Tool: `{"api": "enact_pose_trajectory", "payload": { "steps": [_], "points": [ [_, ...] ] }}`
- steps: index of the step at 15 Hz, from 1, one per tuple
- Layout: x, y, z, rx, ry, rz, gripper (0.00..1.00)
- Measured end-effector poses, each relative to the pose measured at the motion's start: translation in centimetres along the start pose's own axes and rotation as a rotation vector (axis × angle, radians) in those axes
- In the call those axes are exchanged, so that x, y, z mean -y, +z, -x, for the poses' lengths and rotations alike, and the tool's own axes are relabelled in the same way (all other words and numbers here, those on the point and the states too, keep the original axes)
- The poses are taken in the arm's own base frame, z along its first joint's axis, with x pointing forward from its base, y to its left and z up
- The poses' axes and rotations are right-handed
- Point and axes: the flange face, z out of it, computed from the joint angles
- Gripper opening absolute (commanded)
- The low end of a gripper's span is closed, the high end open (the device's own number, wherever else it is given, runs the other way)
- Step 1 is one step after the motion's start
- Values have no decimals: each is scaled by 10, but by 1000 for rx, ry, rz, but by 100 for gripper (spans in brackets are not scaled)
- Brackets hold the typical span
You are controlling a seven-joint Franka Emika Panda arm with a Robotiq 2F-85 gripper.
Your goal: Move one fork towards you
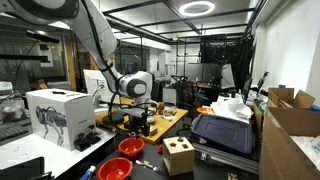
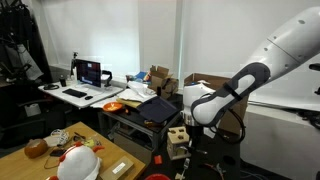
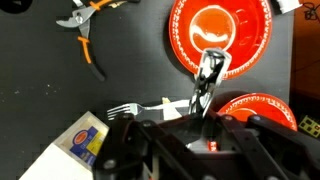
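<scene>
In the wrist view my gripper [image 3: 197,128] is shut on a shiny silver fork [image 3: 209,75]. The fork sticks out ahead of the jaws, and its far end lies over a red bowl [image 3: 215,25]. A second fork [image 3: 140,106] lies flat on the black tabletop [image 3: 130,65], just left of the jaws, tines pointing left. In an exterior view the gripper [image 1: 138,112] hangs above the table behind the red bowls [image 1: 131,146]. In an exterior view [image 2: 190,122] the jaws show below the arm's wrist.
A second red bowl [image 3: 262,108] sits right of the jaws. Orange-handled pliers [image 3: 84,38] lie at the upper left. A box with a blue and yellow label [image 3: 84,137] is at the lower left. A wooden block [image 1: 179,157] and a white carton [image 1: 58,115] stand nearby.
</scene>
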Motion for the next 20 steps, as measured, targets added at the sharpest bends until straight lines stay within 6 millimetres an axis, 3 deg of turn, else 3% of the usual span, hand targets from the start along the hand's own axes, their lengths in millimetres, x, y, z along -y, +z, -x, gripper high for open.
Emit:
{"api": "enact_pose_trajectory", "payload": {
  "steps": [12, 20],
  "points": [
    [-24, 18, 73, 107, 405, 63, 0],
    [-57, 34, 110, 143, 626, 94, 0]
  ]
}}
